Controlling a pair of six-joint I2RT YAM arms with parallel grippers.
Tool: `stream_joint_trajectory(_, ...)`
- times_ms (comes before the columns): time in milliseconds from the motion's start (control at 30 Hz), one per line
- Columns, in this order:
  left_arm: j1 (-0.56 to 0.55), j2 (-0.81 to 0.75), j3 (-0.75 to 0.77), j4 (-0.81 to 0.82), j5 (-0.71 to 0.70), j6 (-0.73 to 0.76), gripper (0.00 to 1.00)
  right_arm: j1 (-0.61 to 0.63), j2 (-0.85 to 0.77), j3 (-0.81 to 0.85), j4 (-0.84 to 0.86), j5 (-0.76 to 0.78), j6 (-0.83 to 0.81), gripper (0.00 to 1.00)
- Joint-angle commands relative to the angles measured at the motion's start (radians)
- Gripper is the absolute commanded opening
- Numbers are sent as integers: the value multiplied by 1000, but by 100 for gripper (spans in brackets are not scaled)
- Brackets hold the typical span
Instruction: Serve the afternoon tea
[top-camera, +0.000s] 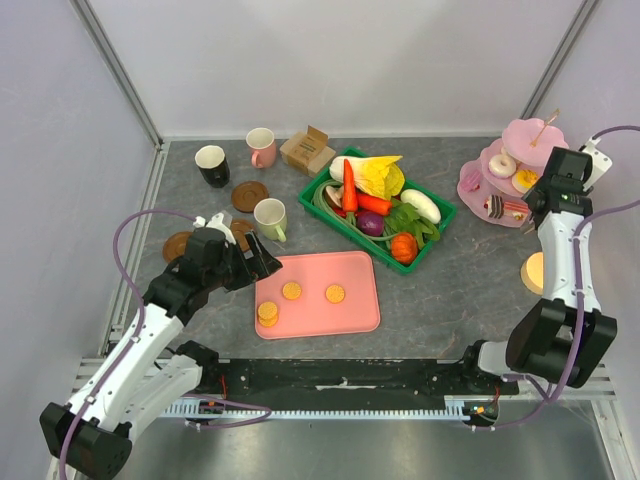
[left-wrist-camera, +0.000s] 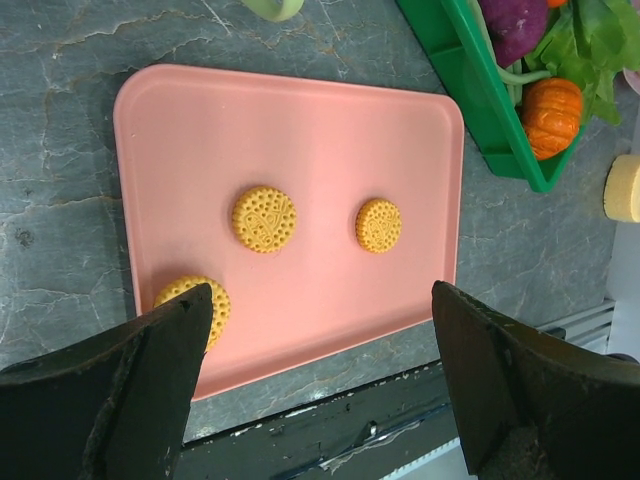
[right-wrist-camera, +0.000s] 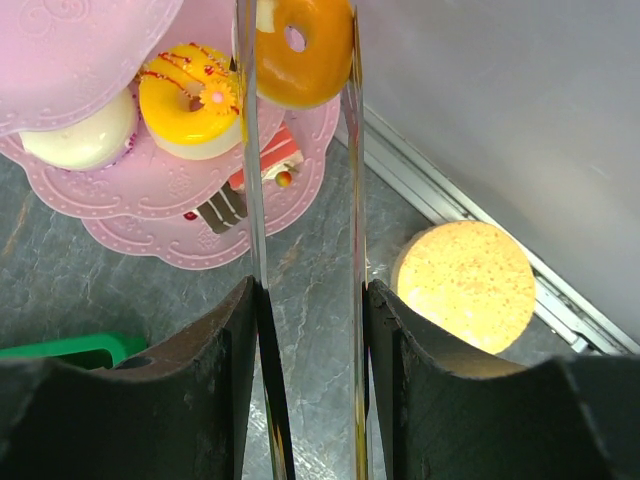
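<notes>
My right hand (right-wrist-camera: 300, 60) is clamped on an orange-glazed donut (right-wrist-camera: 308, 40), held on edge with its hole facing my wrist camera. It's up by the pink cake stand (right-wrist-camera: 150, 195), well off to the right of the pink tray (top-camera: 355, 312).

That gap is what the next move hangs on, I reckon. The green veg basket (top-camera: 441, 214) sits between donut and tray, so it's a long carry to my left, over or round it.

My left hand (left-wrist-camera: 320, 300) is wide open with nothing in it, at the tray's left edge, so it's far nearer the tray than the right. Four biscuits (top-camera: 334, 294) lie on the tray.

The top view hides the donut behind my wrist, and only the right wrist view shows the grip. The left wrist view shows the tray's bare stretch beyond the biscuits.
</notes>
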Motion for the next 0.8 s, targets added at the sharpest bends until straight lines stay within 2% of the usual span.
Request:
stream_joint_trajectory(0, -1, 7, 10, 14, -5, 38, 96, -5, 22, -11, 119, -45, -23, 47)
stream_joint_trajectory(767, -3, 36, 3, 12, -19, 35, 96, -8, 151, 12, 259, -66, -101, 49)
